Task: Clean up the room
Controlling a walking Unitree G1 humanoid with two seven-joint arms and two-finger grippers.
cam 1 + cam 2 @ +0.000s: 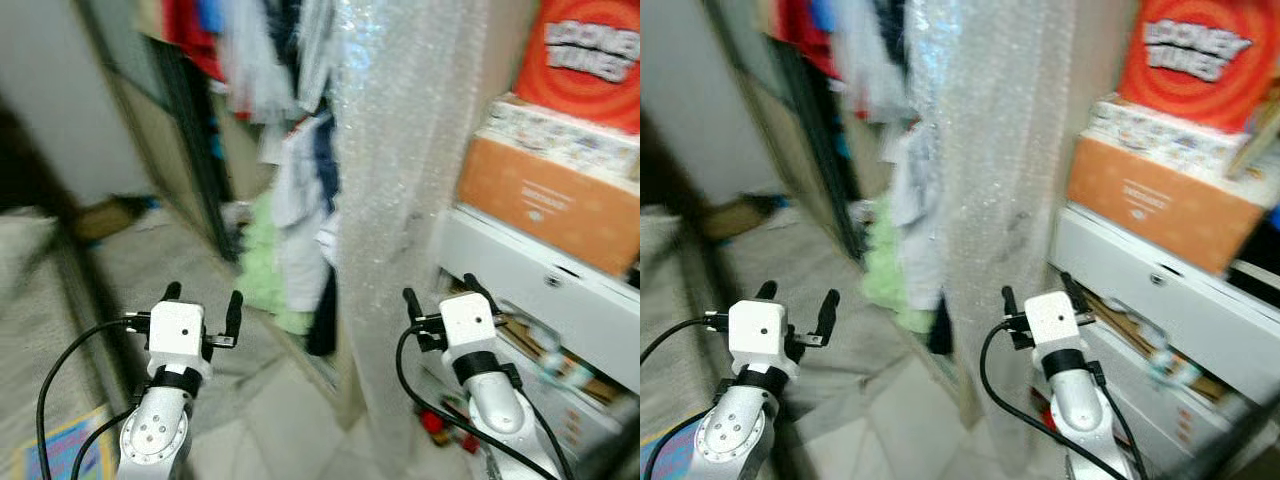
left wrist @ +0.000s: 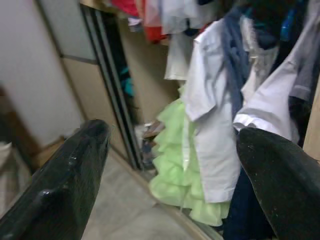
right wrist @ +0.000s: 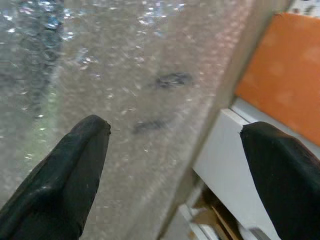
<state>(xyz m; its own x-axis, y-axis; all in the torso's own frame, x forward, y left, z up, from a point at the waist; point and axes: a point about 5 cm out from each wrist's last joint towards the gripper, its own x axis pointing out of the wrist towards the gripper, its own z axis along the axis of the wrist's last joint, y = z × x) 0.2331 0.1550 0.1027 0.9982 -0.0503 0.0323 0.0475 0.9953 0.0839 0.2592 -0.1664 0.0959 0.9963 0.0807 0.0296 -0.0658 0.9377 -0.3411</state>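
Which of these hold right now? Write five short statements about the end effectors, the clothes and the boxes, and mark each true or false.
1. The left end effector is open and holds nothing. True.
2. The right end effector is shut on the bubble wrap. False: its fingers stand apart, empty, pointing at the wrap.
3. A light green ruffled garment hangs low among the clothes in the closet. True.
4. The orange box lies on the floor. False: it sits on top of the white drawer unit.
5. A white shirt hangs beside the green garment. True.
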